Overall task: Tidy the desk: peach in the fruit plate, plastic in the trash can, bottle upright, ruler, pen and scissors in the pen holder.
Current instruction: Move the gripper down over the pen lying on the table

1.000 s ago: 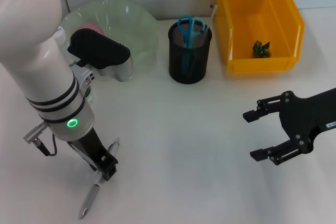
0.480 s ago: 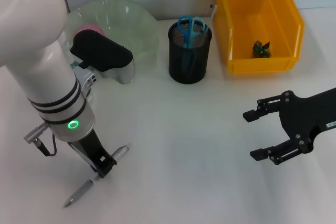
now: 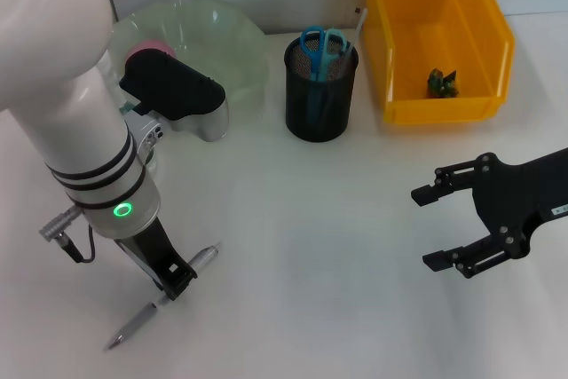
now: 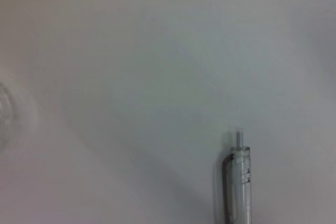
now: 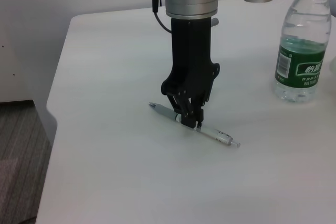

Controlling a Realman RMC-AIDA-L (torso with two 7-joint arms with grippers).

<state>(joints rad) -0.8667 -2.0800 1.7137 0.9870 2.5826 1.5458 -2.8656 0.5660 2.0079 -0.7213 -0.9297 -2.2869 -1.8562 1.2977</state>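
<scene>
Head view: the left gripper [image 3: 176,283] points down at the desk [image 3: 302,246] with its jaws narrowed onto the middle of the pen [image 3: 161,299], which lies flat and sticks out both sides of them. Beyond the jaws stand the fruit plate [image 3: 226,37] and pen holder [image 3: 320,86] with scissors [image 3: 321,43]. Far right, the right gripper [image 3: 437,228] hovers wide open, holding nothing; the upright bottle [image 5: 303,45] carries a green label I cannot read.

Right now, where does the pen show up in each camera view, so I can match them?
Head view: the pen lies on the table at lower left, under the left gripper.
Left wrist view: the pen's clicker end shows near the lower edge.
Right wrist view: the pen lies at centre, the fingers closed around its middle.
Shared landmark: the left gripper, in the head and right wrist views.
</scene>
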